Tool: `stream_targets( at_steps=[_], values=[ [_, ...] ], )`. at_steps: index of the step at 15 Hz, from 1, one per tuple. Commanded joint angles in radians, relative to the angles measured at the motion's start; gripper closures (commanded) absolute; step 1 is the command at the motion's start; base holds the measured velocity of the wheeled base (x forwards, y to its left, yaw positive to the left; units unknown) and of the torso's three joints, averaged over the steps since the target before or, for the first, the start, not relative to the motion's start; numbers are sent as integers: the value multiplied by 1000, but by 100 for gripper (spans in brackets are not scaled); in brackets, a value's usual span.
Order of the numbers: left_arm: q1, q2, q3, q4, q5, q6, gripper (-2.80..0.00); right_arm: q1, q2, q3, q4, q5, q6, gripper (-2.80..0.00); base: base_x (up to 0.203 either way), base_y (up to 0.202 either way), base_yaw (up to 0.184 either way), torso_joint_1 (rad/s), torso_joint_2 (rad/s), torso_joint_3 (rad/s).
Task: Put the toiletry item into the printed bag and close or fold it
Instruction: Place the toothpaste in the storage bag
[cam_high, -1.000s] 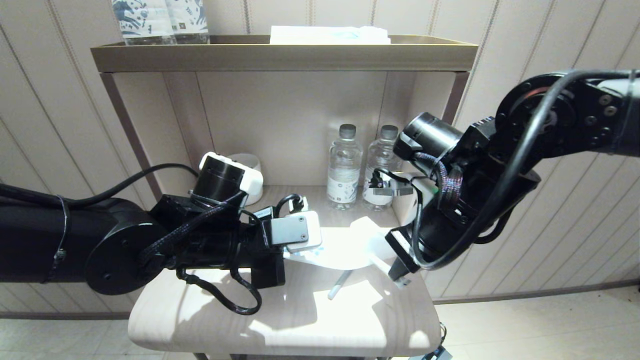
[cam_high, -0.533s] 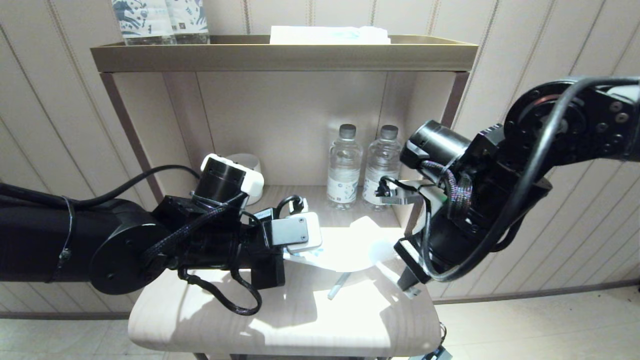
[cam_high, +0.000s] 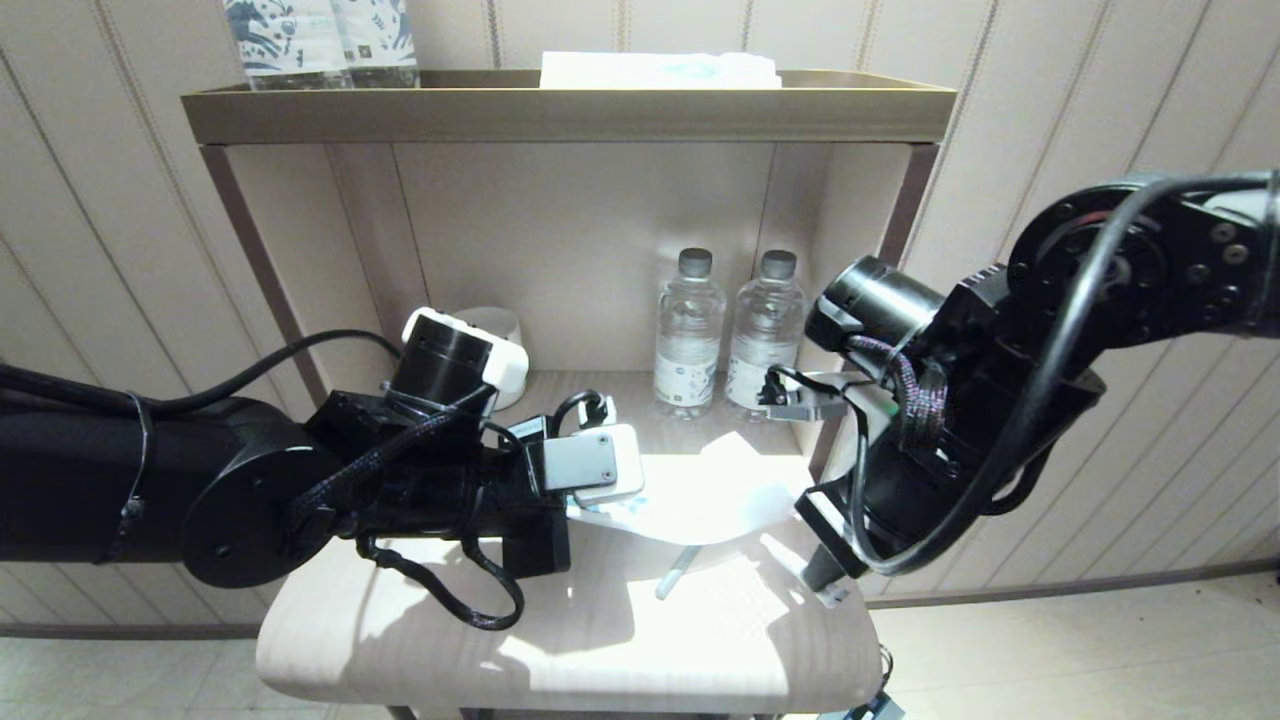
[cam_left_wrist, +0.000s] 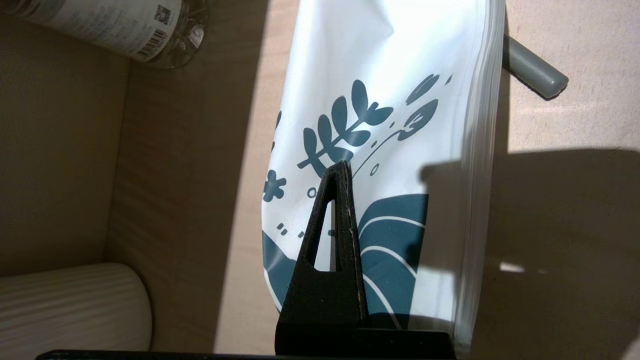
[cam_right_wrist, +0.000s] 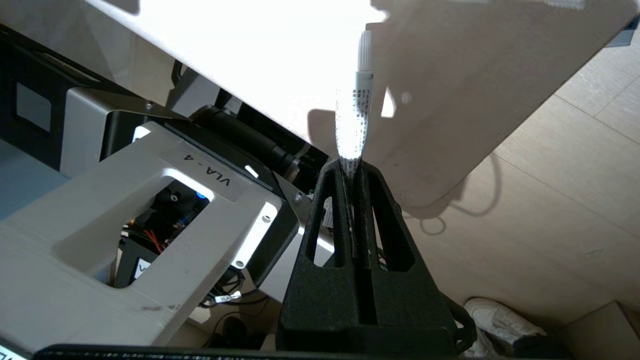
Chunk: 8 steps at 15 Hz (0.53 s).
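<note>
My left gripper (cam_high: 585, 510) (cam_left_wrist: 342, 165) is shut on the left edge of the printed bag (cam_high: 700, 495) (cam_left_wrist: 390, 125), a white pouch with teal plant figures held just above the table (cam_high: 600, 650). A thin grey stick pokes out from under the bag's front edge; its grey end (cam_left_wrist: 535, 75) shows beyond the bag's ribbed rim. To the bag's right, near the table's right edge, my right gripper (cam_high: 828, 590) (cam_right_wrist: 352, 165) is shut on the toiletry item, a small white tube (cam_right_wrist: 356, 115) with fine print and a cap.
Two water bottles (cam_high: 688, 340) (cam_high: 765, 335) stand at the back of the shelf niche. A white ribbed cup (cam_high: 497, 335) sits behind my left wrist. Printed packs (cam_high: 320, 40) and a flat packet (cam_high: 660, 70) lie on the top shelf. The niche's right post (cam_high: 905, 220) is close to my right arm.
My right gripper has drawn away from the bag, to the right and toward the table's front, keeping the small tube. The left arm and the bag have stayed put.
</note>
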Motion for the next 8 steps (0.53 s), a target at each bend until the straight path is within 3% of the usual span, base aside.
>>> stream_targets(
  at_steps=[1, 8],
  values=[
    [0, 2, 1, -1, -1, 5, 0, -6, 6, 5, 4, 2, 1, 0, 0, 0, 0, 0, 0, 0],
    [0, 8, 3, -1, -1, 7, 0, -24, 37, -17, -23, 2, -2, 0, 0, 0, 0, 0, 0, 0]
  ],
)
